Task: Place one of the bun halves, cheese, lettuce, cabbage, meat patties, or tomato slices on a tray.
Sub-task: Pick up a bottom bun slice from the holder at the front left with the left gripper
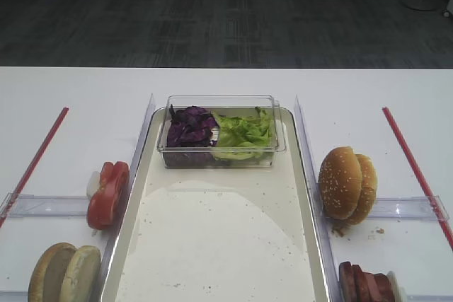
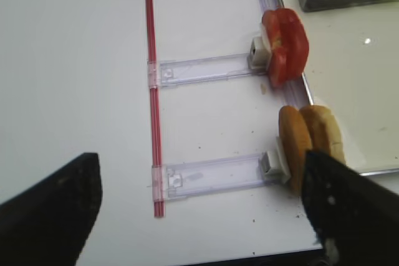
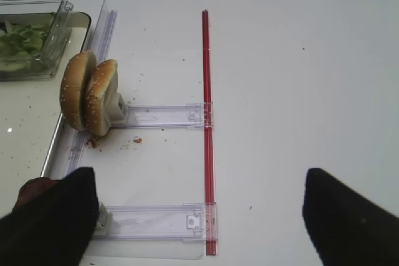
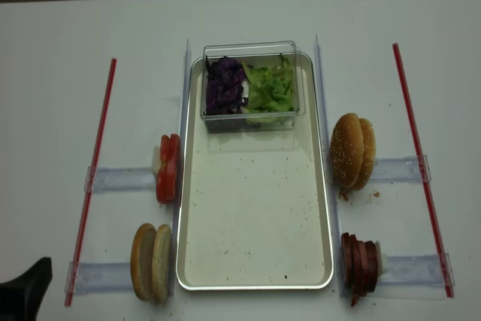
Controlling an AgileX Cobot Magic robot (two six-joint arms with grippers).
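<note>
The silvery tray (image 1: 212, 245) lies mid-table with nothing on its bare floor. A clear tub (image 1: 279, 139) at its far end holds purple cabbage (image 1: 190, 129) and green lettuce (image 1: 244, 132). Tomato slices (image 1: 108, 194) and the plain bun halves (image 1: 64, 274) stand on edge left of the tray. Meat patties (image 1: 364, 284) stand at its right. No cheese is in view. My left gripper (image 2: 199, 213) hangs open over the table, its right finger (image 2: 349, 210) just in front of the bun halves (image 2: 308, 141). My right gripper (image 3: 199, 216) is open and holds nothing.
Two sesame-seeded bun halves (image 1: 347, 183) stand right of the tray. Clear plastic rails (image 4: 120, 180) and red strips (image 4: 94, 178) lie on both sides. One black finger (image 4: 28, 283) of the left gripper shows at the table's front left corner.
</note>
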